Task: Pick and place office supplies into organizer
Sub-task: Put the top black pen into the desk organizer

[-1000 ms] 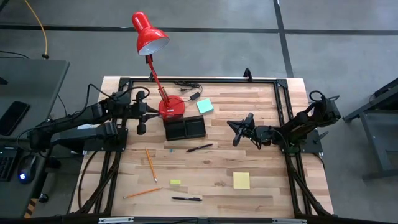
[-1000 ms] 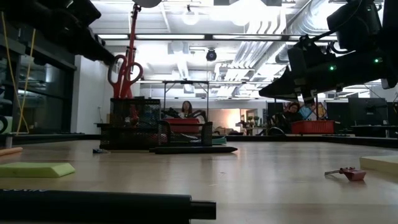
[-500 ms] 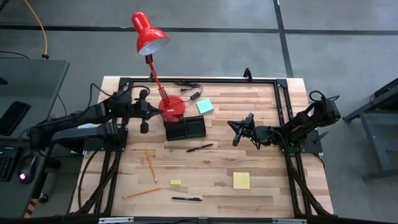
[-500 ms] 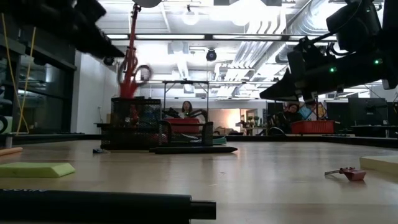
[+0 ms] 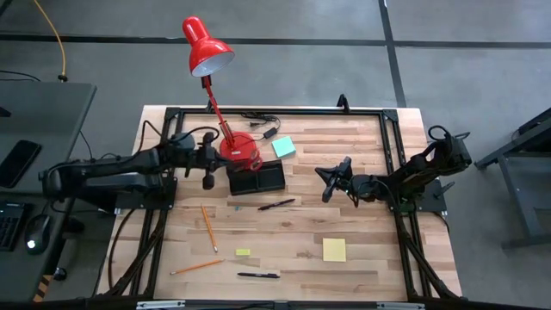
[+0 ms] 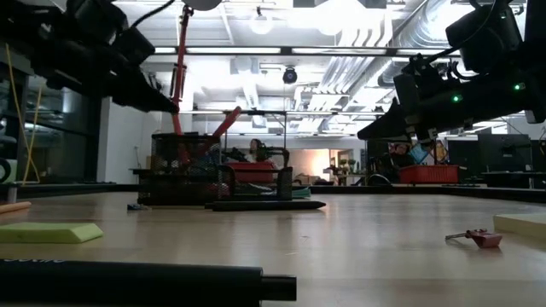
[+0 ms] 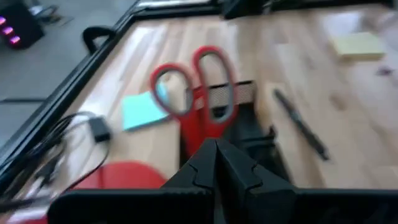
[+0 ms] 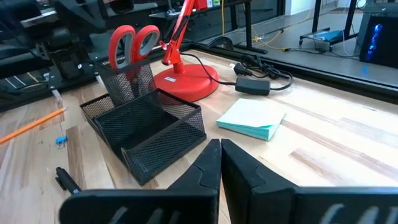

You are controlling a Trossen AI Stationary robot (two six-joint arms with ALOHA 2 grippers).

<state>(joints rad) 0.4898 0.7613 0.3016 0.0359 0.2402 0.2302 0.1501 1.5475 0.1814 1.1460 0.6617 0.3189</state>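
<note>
The red-handled scissors (image 7: 193,87) rest, handles up, in the black mesh organizer (image 5: 256,178) beside the red lamp base (image 5: 232,145). In the right wrist view the scissors (image 8: 132,42) show their rings above the organizer's (image 8: 149,124) far wall. My right gripper (image 5: 327,185) is shut and hovers to the organizer's right. A teal pad (image 5: 283,147), a yellow pad (image 5: 334,250), two pens (image 5: 275,205) (image 5: 258,275), two pencils (image 5: 208,226) (image 5: 196,267) and a small yellow-green piece (image 5: 243,252) lie flat on the table. My left gripper is shut and empty beside the scissors, coming from the table's left. The handles (image 7: 214,68) point toward the table's right, slanting upward in the low view (image 6: 226,124).
The red desk lamp (image 5: 207,47) leans over the far edge, its pole just beside my left gripper. A black cable with plug (image 5: 261,120) lies behind the organizer. Black frame rails (image 5: 392,146) border the table. Open wood stretches across the middle and near right.
My left gripper has moved toward the table's right, up to the organizer, and turned. The scissors, which stood upright beside the lamp pole a second ago, have tipped over to a slant, with the handles now above the organizer.
</note>
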